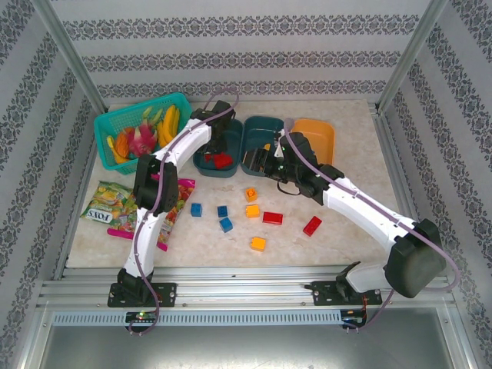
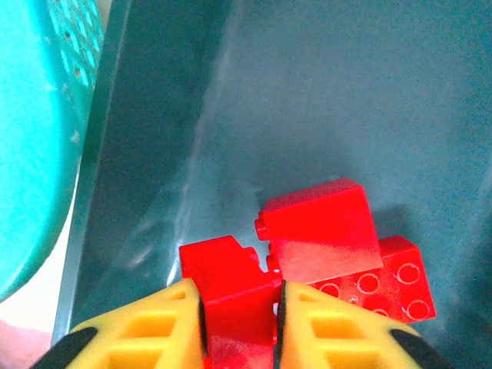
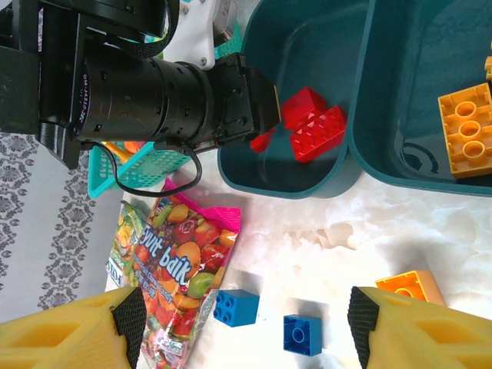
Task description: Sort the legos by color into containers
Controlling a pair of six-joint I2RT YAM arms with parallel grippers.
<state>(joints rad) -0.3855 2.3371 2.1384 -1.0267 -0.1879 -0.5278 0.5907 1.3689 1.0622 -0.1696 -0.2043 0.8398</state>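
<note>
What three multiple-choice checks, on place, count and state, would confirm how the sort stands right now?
1. Where are the sorted red bricks? A) orange tub B) teal tub beside the basket C) mesh basket
2. How many loose red bricks lie on the table? A) two B) five C) none
3. The right fingers are: A) shut on a blue brick B) open, empty C) gripping a snack bag
B, red shows inside that tub; A, the top view shows two; B, they stand wide apart with nothing between.

snack bag (image 3: 181,284) reads "fruit"; green bag (image 1: 104,204) reads "foxs".
</note>
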